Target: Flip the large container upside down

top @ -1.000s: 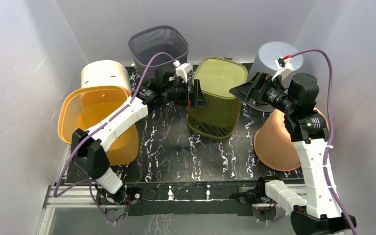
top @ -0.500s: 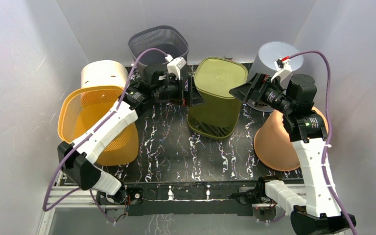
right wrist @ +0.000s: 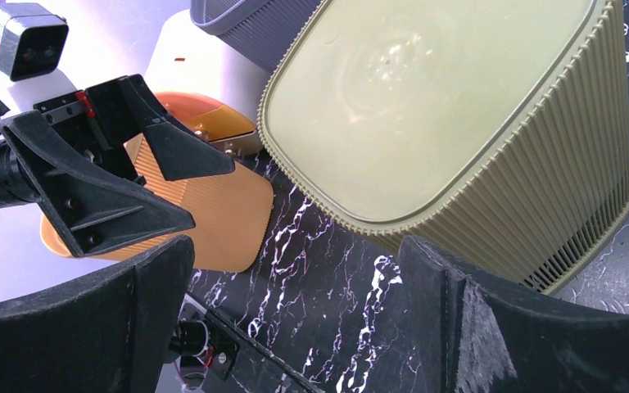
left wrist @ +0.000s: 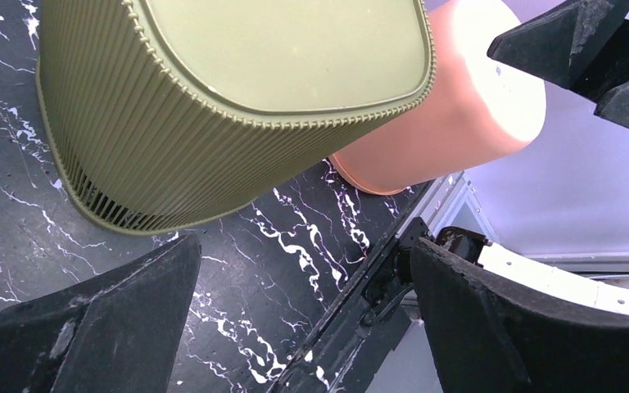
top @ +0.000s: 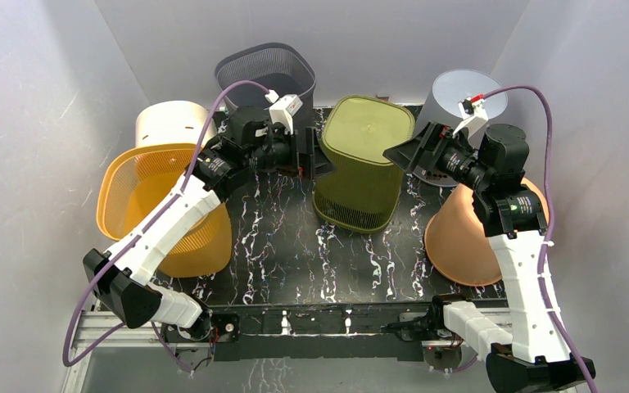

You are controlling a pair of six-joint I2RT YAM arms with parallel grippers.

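- Plainly, the left gripper [top: 309,157] has its jaws wide apart with nothing between them. It is close to the upper left wall of the bin [top: 359,164] and seems not to touch it.
- The right gripper [top: 405,151] is likewise spread and empty, near the bin's upper right corner and apart from it.
- The bin stands mid-table between the two, with its wider slatted mouth down on the table [top: 295,237] and its closed base up. By my judgement it is already inverted.
- It is olive plastic, a rounded square in plan, and tapers toward the base. The walls have fine vertical ribs, a beaded edge runs round the base, and the base panel is smooth and slightly glossy.
- It is probably light and hollow, with walls that give under a squeeze. The ribs should offer grip, while the smooth base would be slippery.
- It is too wide for one jaw, so the best hold is one gripper pressing on each opposite wall, or a pinch on the rim.
- Around it are an orange basket [top: 156,205], a cream tub [top: 176,123], a grey mesh basket [top: 266,78], a grey pail [top: 459,92] and a peach pot [top: 463,237].
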